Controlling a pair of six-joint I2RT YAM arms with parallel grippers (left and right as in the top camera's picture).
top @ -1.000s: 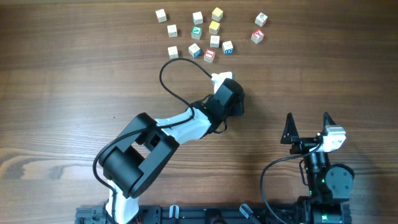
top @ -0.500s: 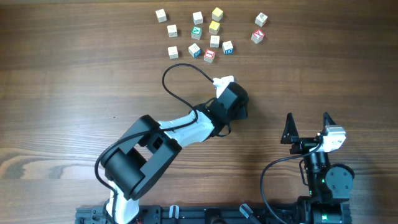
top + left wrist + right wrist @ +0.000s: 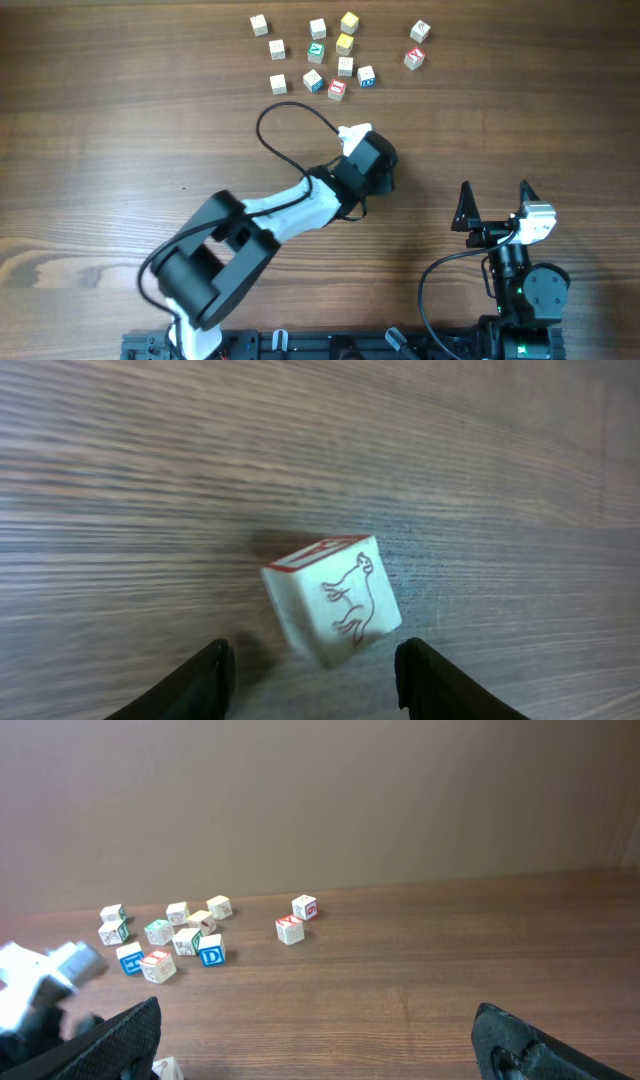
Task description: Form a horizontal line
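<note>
Pale wooden cube (image 3: 332,600), horse print, lay tilted on tabletop (image 3: 120,480) | left pincer (image 3: 315,662) gaped around it | right pincer (image 3: 495,204) gaped wide.

Thirteen loose cubes (image 3: 316,52) in overhead view; one more cube (image 3: 332,598) (animal print) below left wrist; two arms (image 3: 290,205).

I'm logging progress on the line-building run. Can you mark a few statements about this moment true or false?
1. The left claw is open, with a horse-printed cube just ahead of its fingertips. True.
2. The right claw grips a cube. False: it is open and empty.
3. Four cubes touch in a straight row. False: the scattered cubes form no line.
4. A pair of cubes sits apart, to the right of the main cluster. True.
</note>
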